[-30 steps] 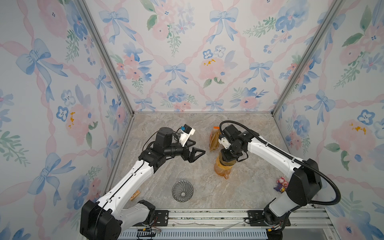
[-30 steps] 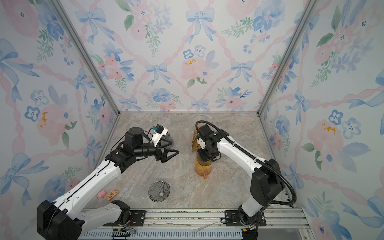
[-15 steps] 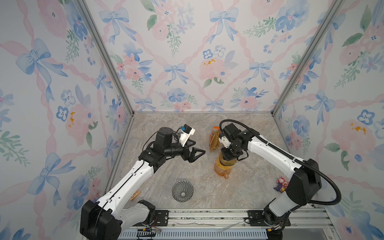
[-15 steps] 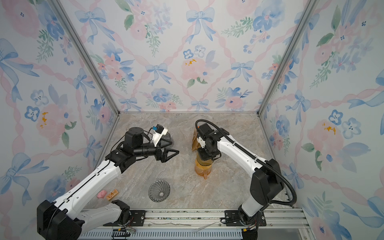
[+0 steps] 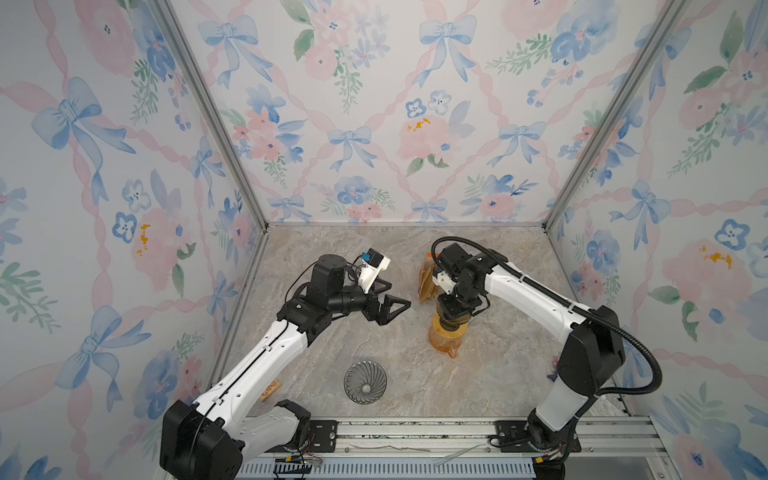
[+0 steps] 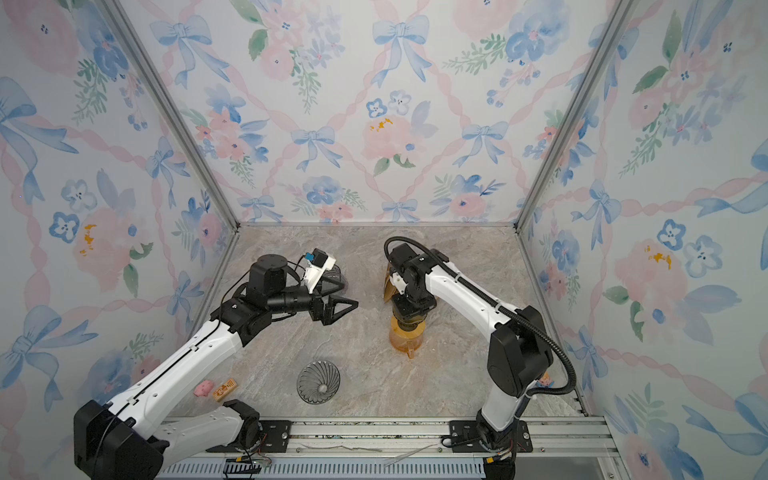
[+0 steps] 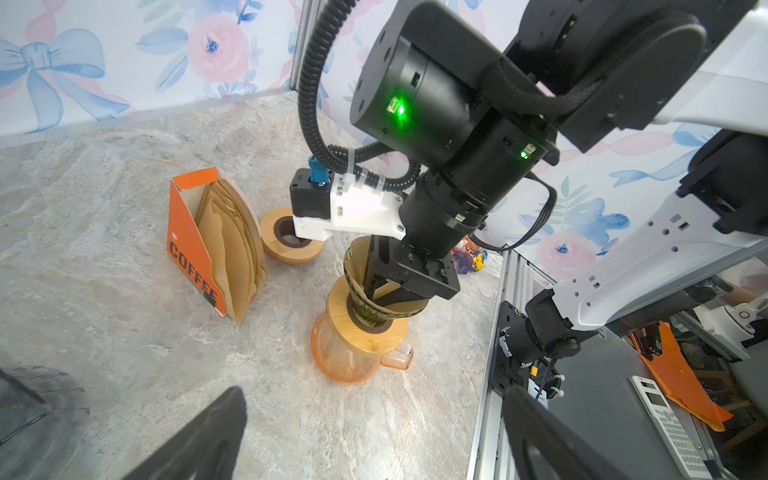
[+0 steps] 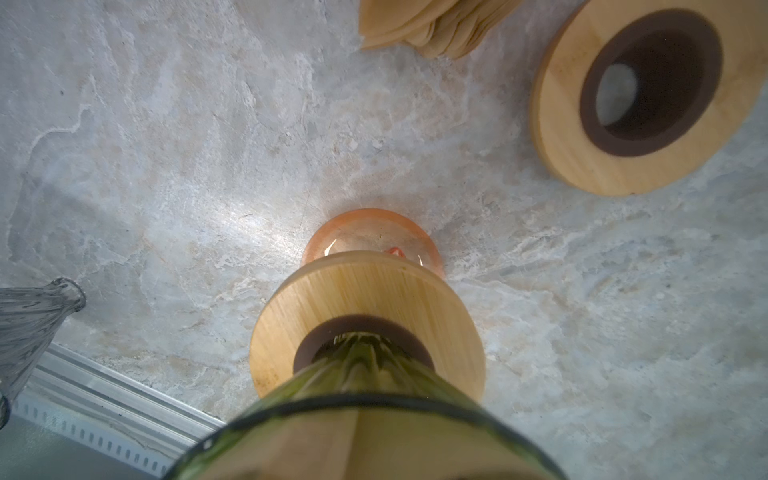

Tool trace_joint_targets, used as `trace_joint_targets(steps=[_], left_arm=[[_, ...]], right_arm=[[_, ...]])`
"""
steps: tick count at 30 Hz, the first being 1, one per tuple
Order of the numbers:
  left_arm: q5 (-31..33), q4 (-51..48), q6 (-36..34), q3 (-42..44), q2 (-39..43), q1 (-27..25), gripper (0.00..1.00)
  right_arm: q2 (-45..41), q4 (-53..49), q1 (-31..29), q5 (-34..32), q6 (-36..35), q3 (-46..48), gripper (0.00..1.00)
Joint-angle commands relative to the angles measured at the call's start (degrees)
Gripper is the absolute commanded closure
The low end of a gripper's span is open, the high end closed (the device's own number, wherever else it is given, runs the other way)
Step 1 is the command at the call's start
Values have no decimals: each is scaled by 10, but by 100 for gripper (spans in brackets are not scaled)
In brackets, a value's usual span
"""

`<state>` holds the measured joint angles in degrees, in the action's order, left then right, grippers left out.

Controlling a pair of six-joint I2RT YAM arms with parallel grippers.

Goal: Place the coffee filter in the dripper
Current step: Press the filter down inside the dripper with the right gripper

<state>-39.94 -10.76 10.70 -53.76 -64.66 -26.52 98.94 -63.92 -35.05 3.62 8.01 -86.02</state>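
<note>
Close to the worktop's (image 5: 490, 374) front edge, at centre, a grey glass dripper (image 5: 365, 382) rests with bare marble all round it. Farther in, right of centre, the orange carafe (image 7: 345, 357) carries the green dripper (image 7: 368, 309), and the coffee filter (image 7: 358, 257) sits inside. The right gripper (image 7: 378, 293) points straight down into the cone; I cannot tell whether it pinches paper. The left gripper (image 5: 399, 296) hovers level beside it, spread wide and empty. Behind them stand the filter box (image 7: 187, 232) and a spare wooden collar (image 7: 282, 253), with open marble beyond to the far edge.

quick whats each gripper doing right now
left gripper: open, holding nothing
right gripper: down inside the coffee filter in the dripper; cannot tell if it grips it
</note>
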Motion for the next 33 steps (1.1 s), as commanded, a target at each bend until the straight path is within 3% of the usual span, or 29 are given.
trace_joint_targets(steps=[1, 33], left_arm=[[-9, 7, 5, 7, 5, 4, 2], [-11, 8, 5, 8, 8, 4, 2]], right_arm=[[10, -27, -7, -10, -9, -19, 71], [-15, -24, -45, -60, 17, 3, 73]])
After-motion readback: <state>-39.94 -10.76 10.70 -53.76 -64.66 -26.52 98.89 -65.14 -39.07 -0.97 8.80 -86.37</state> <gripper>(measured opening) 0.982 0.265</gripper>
